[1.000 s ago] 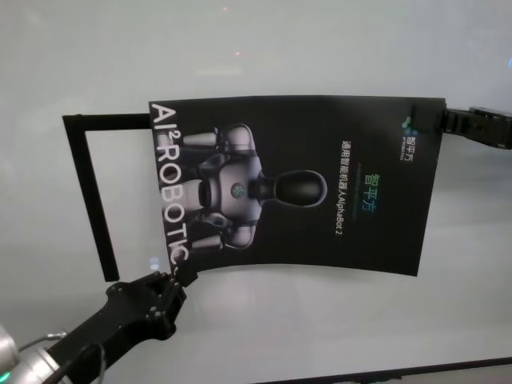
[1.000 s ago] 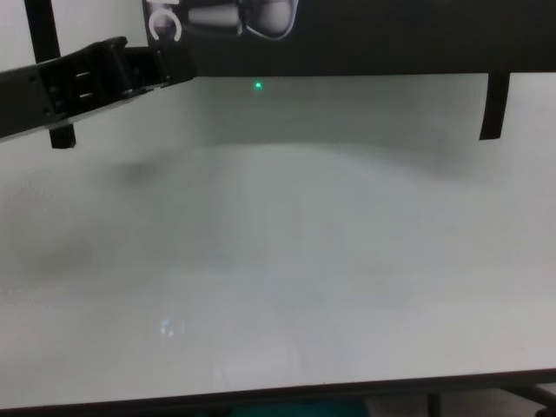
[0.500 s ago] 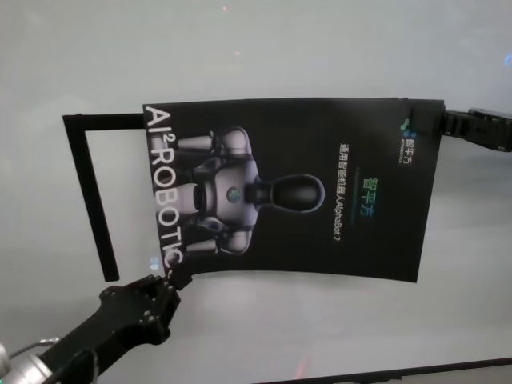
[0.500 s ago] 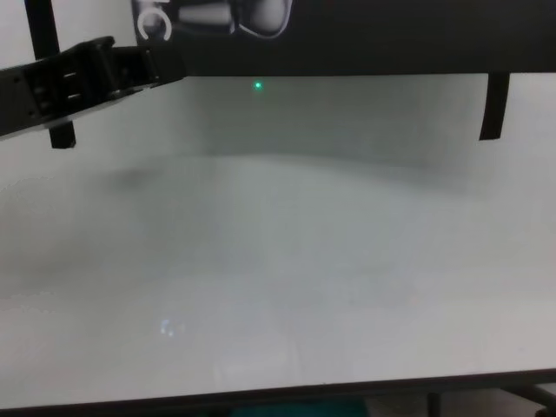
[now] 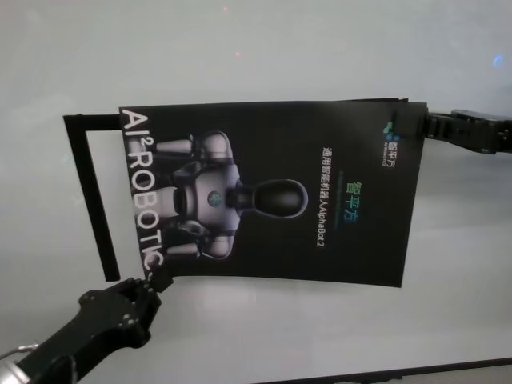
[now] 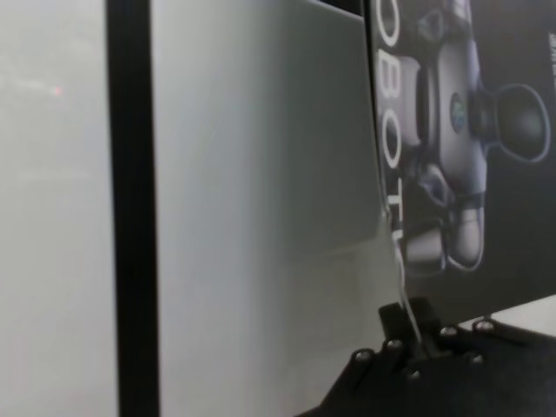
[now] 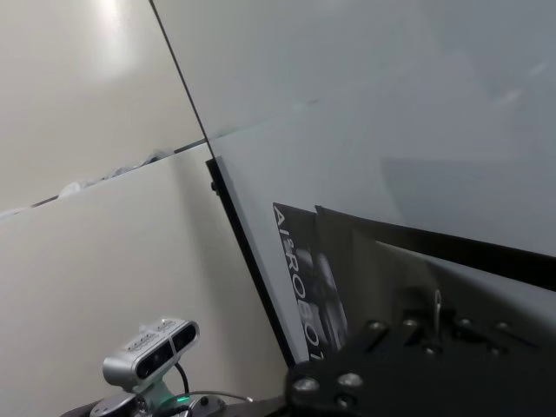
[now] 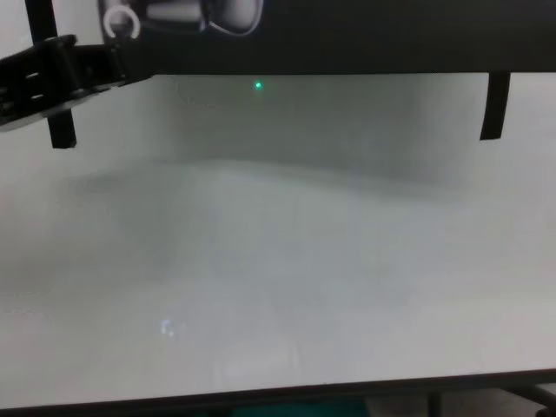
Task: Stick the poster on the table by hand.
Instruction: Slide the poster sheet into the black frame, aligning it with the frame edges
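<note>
While poster [image 5: 272, 192] hangs over table [image 5: 256, 64], left gripper [image 5: 157, 282] pinches near corner, right gripper [image 5: 422, 125] far corner (both clamped).

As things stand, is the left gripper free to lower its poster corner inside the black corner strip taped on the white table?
Probably yes. The left gripper pinches the glossy black poster at its near-left corner, and only bare white table lies between there and the black corner strip.

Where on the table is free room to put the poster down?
The table is bare beyond the poster and between its near edge and the table's front edge. Crowded spots: left gripper and right gripper at opposite corners.
</note>
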